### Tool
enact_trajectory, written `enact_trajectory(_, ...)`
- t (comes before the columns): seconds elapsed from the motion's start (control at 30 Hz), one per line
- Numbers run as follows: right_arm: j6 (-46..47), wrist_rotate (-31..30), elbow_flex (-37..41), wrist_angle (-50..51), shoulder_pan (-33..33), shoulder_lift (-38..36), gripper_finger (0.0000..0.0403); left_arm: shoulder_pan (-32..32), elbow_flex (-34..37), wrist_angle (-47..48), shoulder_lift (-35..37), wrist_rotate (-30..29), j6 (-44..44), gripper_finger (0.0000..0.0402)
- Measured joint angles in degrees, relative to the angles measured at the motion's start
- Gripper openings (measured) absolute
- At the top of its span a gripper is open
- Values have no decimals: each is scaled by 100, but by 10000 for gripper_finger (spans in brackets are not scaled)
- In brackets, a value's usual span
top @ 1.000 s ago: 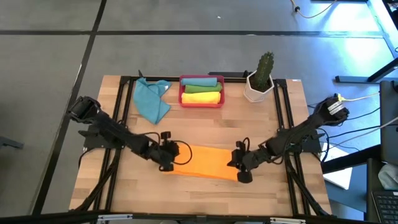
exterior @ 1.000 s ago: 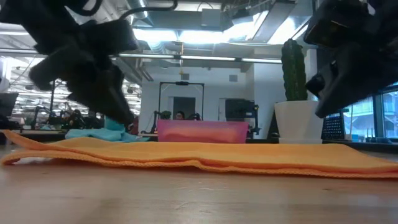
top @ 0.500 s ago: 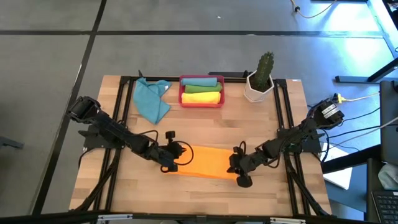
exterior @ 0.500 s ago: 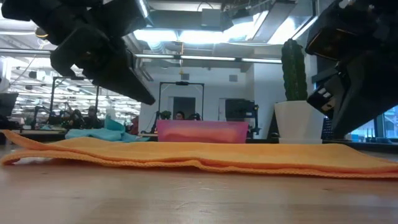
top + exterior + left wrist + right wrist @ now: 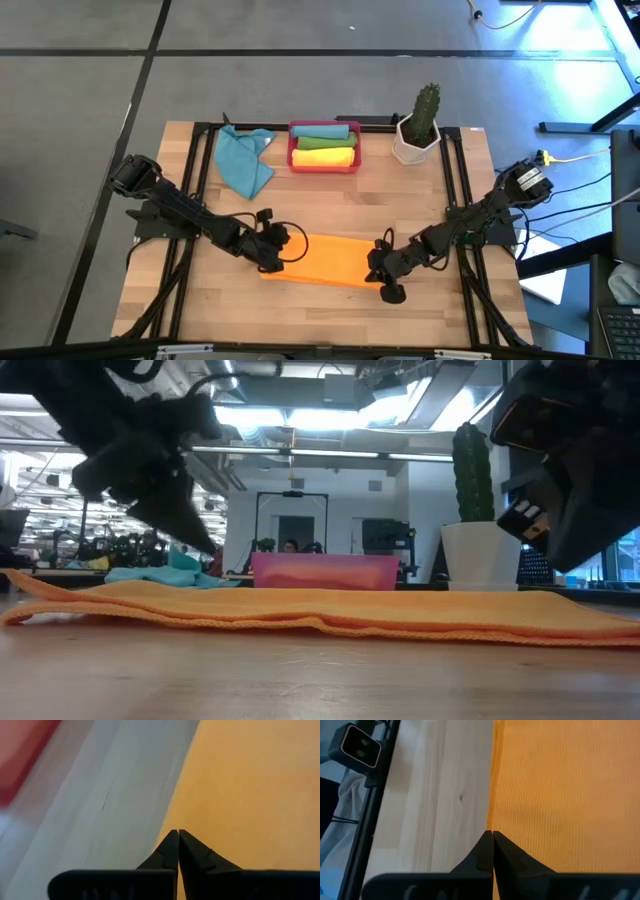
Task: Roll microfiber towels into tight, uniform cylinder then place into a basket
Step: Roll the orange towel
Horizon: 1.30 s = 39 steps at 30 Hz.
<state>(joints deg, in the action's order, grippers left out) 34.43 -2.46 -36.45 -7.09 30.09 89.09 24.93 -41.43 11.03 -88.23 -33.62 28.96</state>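
Orange towel (image 5: 330, 262) is laid flat and folded into a long strip on the near-centre tabletop, one edge slightly lifted in the low view. Teal towel (image 5: 243, 158) is left crumpled, unrolled, at the far left, just beside the red basket (image 5: 325, 167). Three rolled towels are seen side by side in the basket: teal (image 5: 325, 131), green (image 5: 324, 143), yellow (image 5: 325, 157).

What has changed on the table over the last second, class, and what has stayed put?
The left gripper has closed at the left end of the orange towel. The right gripper was already shut at the right end and edged toward the near side. The basket, teal towel and cactus pot are unmoved.
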Motion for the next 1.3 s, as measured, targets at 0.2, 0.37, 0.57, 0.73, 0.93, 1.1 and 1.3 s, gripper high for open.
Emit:
enact_trajectory(0.2, 306, 219, 0, 182, 0, 306, 2, 6, 0, 1034, -3, 50, 999, 2)
enact_trajectory(0.37, 750, 222, -29, 586, -32, 496, 5, 132, 0, 982, -60, 525, 1202, 1)
enact_trajectory(0.57, 882, 231, -26, 754, -83, 467, 7, 410, -14, 848, -420, 1330, 1592, 1)
enact_trajectory(0.73, 879, 250, -26, 982, -240, 454, 8, 763, -41, 300, -756, 1488, 1606, 2)
enact_trajectory(0.93, 826, 383, -34, 1544, -519, 344, 8, 999, -15, -448, -787, 1892, 1255, 1)
enact_trajectory(1.1, 404, 424, -15, 2235, -768, 49, 8, 1051, -15, -599, -793, 2036, 1067, 3)
enact_trajectory(1.3, -289, 224, 9, 2782, -1239, -259, 9, 1047, -218, -514, -826, 1979, 349, 3)
